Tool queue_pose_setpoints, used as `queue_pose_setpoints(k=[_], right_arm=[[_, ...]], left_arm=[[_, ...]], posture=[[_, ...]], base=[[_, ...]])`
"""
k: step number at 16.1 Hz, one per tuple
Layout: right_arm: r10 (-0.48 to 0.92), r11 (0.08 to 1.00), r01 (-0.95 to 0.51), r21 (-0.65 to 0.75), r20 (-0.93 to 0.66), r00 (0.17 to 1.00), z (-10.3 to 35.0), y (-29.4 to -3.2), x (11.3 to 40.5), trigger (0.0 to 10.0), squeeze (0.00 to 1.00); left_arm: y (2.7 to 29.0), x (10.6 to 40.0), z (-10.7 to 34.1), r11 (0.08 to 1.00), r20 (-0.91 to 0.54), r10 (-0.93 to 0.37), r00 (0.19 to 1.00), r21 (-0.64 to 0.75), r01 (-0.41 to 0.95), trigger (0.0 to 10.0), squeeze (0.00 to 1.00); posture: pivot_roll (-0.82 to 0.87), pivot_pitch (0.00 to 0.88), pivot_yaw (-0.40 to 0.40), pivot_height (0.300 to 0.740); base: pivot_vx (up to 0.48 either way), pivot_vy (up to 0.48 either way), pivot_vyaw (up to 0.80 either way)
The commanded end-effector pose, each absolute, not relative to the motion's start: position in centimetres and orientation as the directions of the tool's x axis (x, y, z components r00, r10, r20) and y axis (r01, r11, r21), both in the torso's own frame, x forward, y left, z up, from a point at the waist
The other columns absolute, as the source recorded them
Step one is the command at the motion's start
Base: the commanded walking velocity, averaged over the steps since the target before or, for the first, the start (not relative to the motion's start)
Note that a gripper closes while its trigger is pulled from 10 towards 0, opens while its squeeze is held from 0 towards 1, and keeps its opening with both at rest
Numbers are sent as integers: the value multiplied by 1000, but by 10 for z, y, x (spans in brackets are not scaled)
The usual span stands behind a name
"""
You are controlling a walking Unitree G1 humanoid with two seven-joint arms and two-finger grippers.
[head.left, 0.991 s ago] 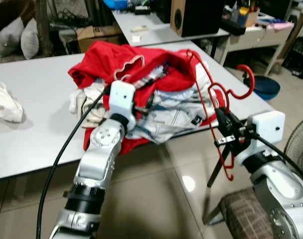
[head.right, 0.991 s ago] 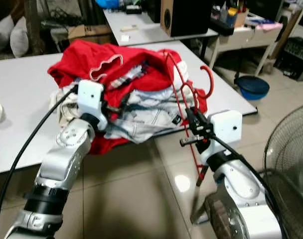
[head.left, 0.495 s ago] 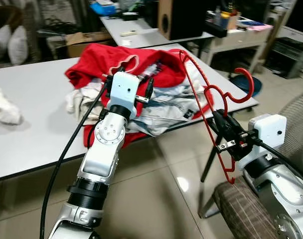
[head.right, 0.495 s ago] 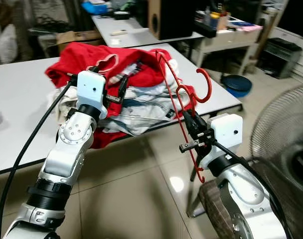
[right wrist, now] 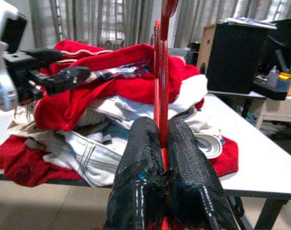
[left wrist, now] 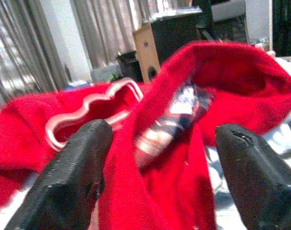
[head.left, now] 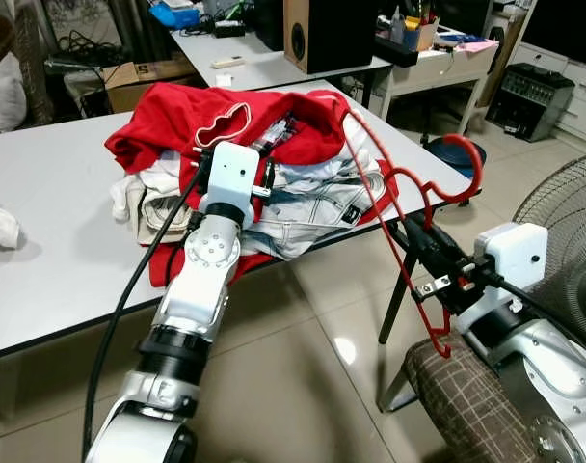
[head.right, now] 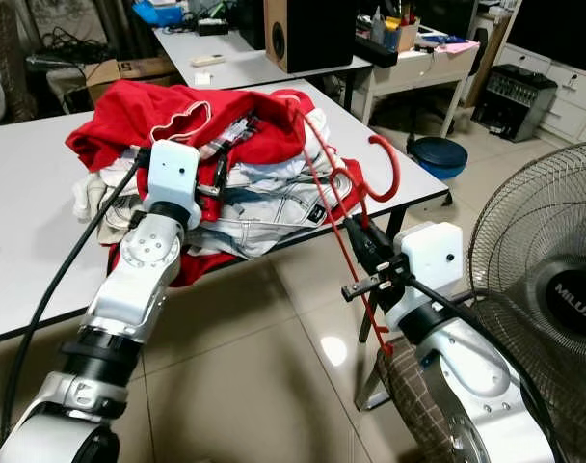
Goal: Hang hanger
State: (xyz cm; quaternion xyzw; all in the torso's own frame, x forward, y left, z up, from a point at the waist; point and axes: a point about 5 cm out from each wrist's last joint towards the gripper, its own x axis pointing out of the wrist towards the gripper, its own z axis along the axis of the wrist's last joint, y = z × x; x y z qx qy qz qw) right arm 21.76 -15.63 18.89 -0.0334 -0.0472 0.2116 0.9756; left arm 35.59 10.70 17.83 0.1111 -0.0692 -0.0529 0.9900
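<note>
Pinching the red hanger (head.left: 409,207), your right claw (head.left: 415,241) holds it off the near corner of the counter (head.left: 57,193), its hook up beside the counter edge and its frame slanting back over the pile of clothes (head.left: 264,164). Your left claw (left wrist: 157,177) sits spread wide at the red shirt (left wrist: 222,76) on that pile. You have a fan (head.right: 553,280) on your right.

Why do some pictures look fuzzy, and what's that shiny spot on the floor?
In the left wrist view, the left gripper's fingers sit close to the lens and look soft, as does the red cloth. In the right wrist view, the right gripper's fingers on the red hanger blur too. In the left eye view, the spot is lamp glare on glossy tiles.
</note>
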Motion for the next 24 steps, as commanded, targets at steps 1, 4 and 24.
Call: queue_pose_setpoints(k=[1,4,24], right_arm=[[436,899,-428,-90,94,895,192,-156,215,10000,0],[445,894,-437,-95,90,891,192,-155,214,10000,0],[545,836,-538,-106,53,836,183,-153,208,10000,0]], left_arm=[[106,360,179,973,106,-126,986,208,101,0,0],[113,366,175,971,86,-81,993,230,59,0,0],[124,334,196,966,176,-216,960,183,183,10000,925]], posture=[[-84,0,39,740],[-88,0,41,740],[-44,0,31,740]], base=[[0,0,0],[0,0,0],[0,0,0]])
